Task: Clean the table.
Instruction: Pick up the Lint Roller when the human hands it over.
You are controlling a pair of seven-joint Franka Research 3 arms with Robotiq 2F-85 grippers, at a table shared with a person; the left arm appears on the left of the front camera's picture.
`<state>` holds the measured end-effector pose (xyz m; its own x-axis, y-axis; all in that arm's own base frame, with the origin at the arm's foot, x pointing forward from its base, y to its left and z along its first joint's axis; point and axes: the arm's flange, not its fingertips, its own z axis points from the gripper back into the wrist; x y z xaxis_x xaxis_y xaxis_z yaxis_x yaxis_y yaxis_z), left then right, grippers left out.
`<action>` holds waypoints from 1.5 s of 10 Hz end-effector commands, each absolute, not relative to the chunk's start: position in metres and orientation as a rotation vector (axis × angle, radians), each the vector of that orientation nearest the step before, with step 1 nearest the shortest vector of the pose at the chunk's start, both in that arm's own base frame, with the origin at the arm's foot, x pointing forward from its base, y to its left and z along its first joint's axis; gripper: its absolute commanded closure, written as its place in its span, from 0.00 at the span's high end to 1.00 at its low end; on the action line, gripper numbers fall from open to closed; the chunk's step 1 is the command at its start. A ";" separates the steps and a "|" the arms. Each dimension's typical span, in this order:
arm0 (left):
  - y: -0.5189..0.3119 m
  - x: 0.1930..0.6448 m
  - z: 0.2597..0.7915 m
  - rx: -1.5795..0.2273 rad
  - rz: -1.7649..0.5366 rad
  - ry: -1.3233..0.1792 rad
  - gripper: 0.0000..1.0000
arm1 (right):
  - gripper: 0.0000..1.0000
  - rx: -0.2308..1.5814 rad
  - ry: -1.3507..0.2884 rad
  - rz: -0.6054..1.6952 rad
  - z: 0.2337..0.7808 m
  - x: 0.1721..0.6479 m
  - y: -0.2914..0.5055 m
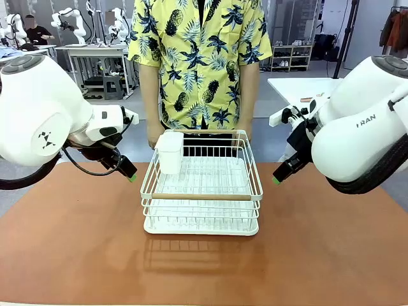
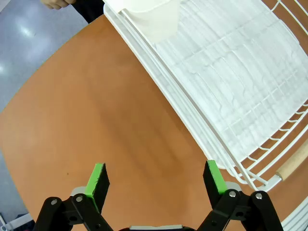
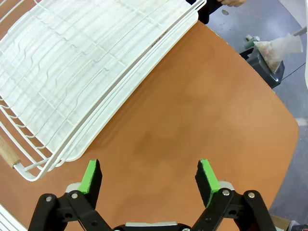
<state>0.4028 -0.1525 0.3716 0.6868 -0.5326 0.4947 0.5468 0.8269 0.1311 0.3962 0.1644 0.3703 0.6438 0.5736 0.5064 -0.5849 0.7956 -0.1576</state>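
Note:
The reddish-brown table (image 1: 76,242) carries a white wire dish rack (image 1: 202,185) at its middle, with a white cup holder (image 1: 169,152) on the rack's far left corner and a wooden handle bar (image 1: 201,197) across its front. My left gripper (image 1: 130,174) hovers left of the rack, open and holding nothing; its green pads (image 2: 98,179) stand wide apart above bare tabletop (image 2: 96,110). My right gripper (image 1: 278,178) hangs to the right of the rack, also open, its pads (image 3: 207,175) spread over bare tabletop (image 3: 192,110). The rack's edge (image 3: 96,130) lies just beside it.
A person in a yellow patterned shirt (image 1: 201,57) stands at the far edge, hands (image 1: 155,135) at the rack's far rim. A white-topped table (image 1: 299,86) stands behind on the right. The floor (image 2: 29,43) lies beyond the table's edges.

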 end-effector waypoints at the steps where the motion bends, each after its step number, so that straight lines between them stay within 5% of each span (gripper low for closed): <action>1: -0.152 0.403 0.372 -0.028 -0.603 -0.545 1.00 | 1.00 0.022 -0.570 0.659 0.370 0.396 0.165; 5: -0.152 0.403 0.372 -0.028 -0.604 -0.545 1.00 | 1.00 0.021 -0.569 0.660 0.370 0.396 0.164; 6: -0.145 0.412 0.401 -0.091 -0.588 -0.527 1.00 | 1.00 0.090 -0.595 0.612 0.407 0.406 0.156; 10: -0.039 0.425 0.490 -0.609 -0.338 -0.243 1.00 | 1.00 0.594 -0.379 0.354 0.499 0.451 0.080; 11: 0.008 0.422 0.498 -0.867 -0.277 -0.233 1.00 | 1.00 0.737 -0.354 0.243 0.509 0.455 0.050; 15: 0.178 0.367 0.477 -1.056 0.141 -0.394 1.00 | 1.00 0.963 -0.295 -0.009 0.493 0.449 -0.087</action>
<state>0.3692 0.1634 0.4822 0.9397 0.2027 0.2755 0.1279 0.5387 -0.8327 0.4384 -0.0696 0.5009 0.9544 -0.1179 0.2743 -0.1585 0.5787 0.8000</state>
